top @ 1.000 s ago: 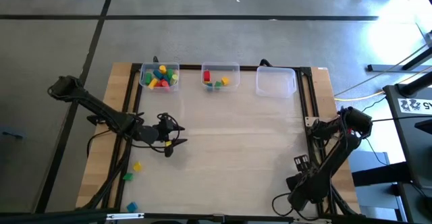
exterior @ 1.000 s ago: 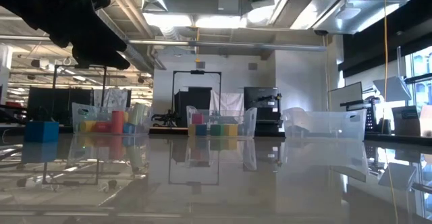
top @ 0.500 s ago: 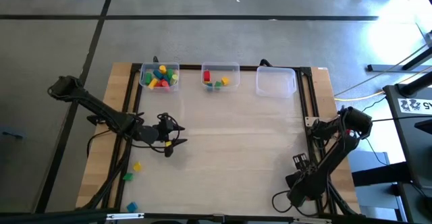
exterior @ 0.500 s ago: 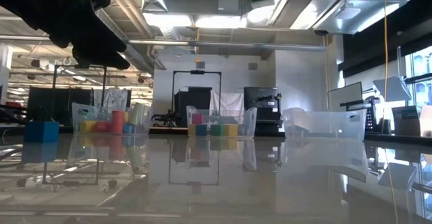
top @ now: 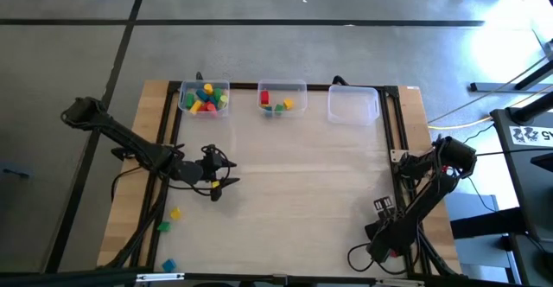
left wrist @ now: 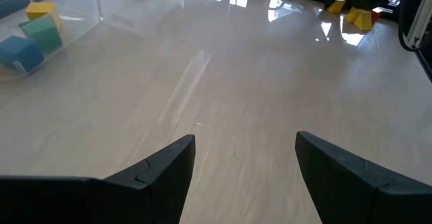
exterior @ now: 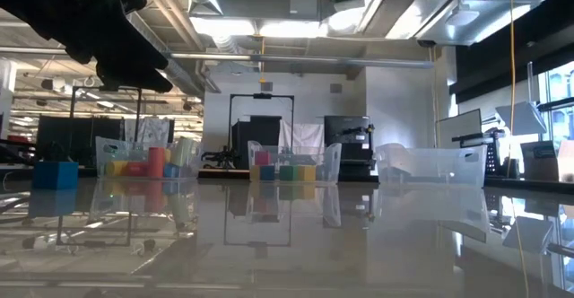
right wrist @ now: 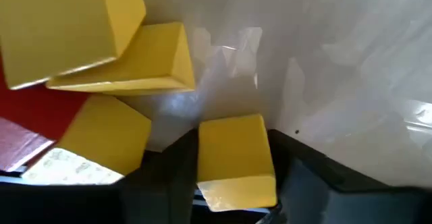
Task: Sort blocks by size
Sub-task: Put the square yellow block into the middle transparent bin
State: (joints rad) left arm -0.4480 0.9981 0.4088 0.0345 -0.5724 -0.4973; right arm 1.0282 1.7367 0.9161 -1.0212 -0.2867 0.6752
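Note:
My right gripper (right wrist: 233,183) is low at the table's near right (top: 380,209), closing on a small yellow block (right wrist: 236,160). Beside it lie larger yellow blocks (right wrist: 128,55) and a red block (right wrist: 34,123); this pile also shows in the left wrist view (left wrist: 358,18). My left gripper (top: 226,173) hovers open and empty over the table's left middle (left wrist: 246,150). Loose yellow (top: 175,213), green (top: 162,226) and blue (top: 168,264) blocks lie at the near left edge. My right gripper is closing on the small yellow block between its two fingers, one on each of two opposite sides (right wrist: 202,163). The block's top and far face show between the fingers. Whether the block still rests on the table I cannot tell.
Three clear bins stand along the far edge: the left (top: 205,98) holds several blocks, the middle (top: 282,98) a few, the right (top: 352,105) none. The bins also show in the low view (exterior: 287,165). A blue cube (exterior: 56,174) stands at the low view's left.
My right arm has moved down a little toward the table near the front edge. My left arm has kept still.

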